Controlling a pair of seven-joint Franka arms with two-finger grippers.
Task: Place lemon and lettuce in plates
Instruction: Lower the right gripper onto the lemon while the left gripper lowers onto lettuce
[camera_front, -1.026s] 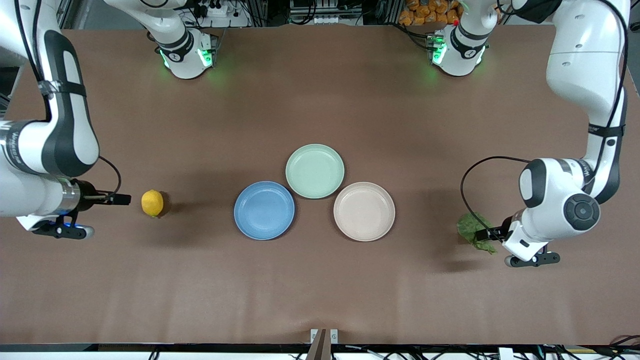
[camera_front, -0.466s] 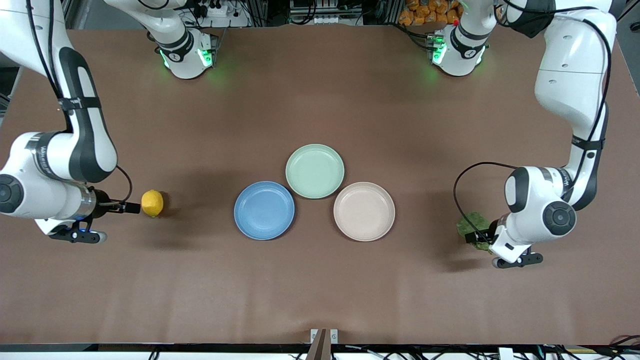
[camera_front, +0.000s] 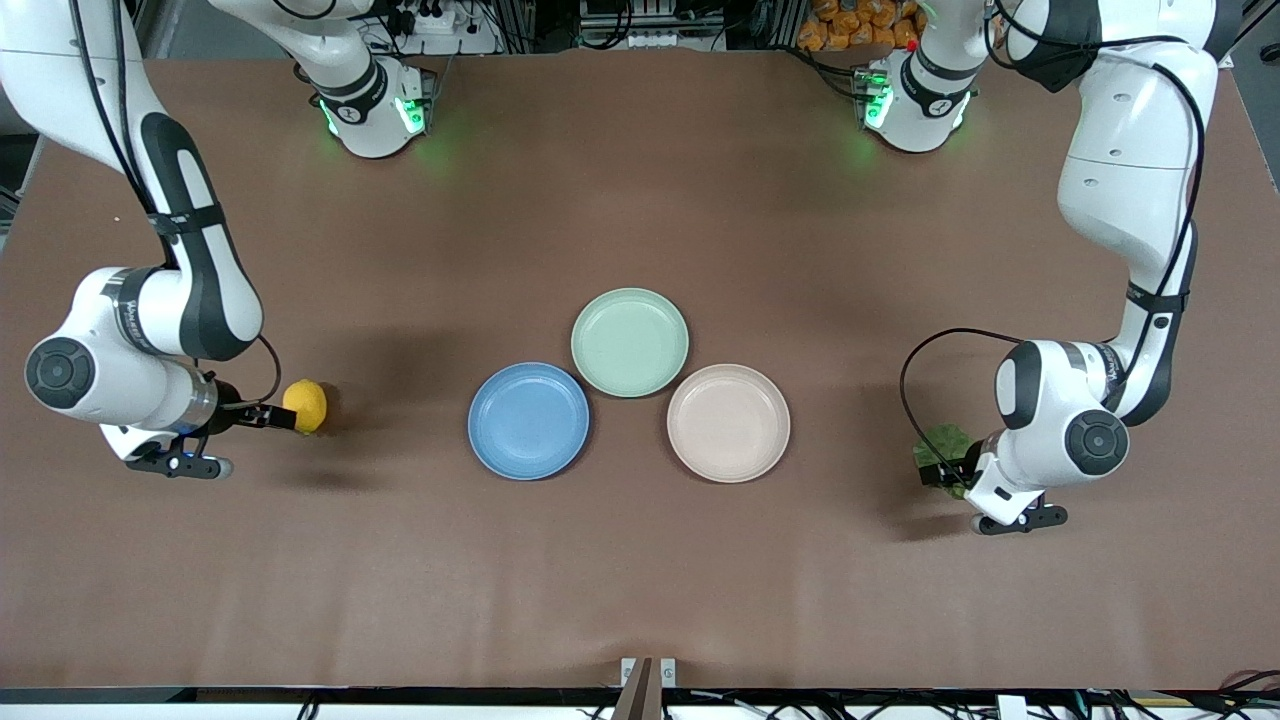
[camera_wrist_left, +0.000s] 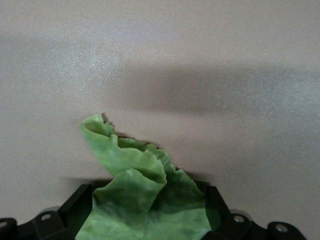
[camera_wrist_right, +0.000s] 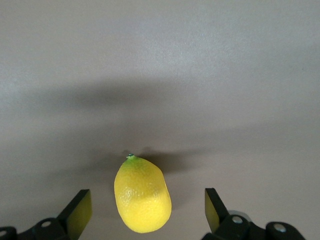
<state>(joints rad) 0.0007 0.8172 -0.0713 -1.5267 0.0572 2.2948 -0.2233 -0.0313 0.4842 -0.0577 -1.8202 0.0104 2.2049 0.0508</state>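
Each open pincer should advance until its fingers straddle its target before closing: the right pincer (camera_front: 283, 417) at the lemon (camera_front: 305, 405) on the desk (camera_front: 640, 580), the left pincer (camera_front: 945, 472) at the lettuce (camera_front: 938, 445).

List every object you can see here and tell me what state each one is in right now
lemon: on table, below open right gripper fingers, ungrasped
lettuce: on table, between open left gripper fingers
blue plate: empty
beige-pink plate: empty
light green plate: empty
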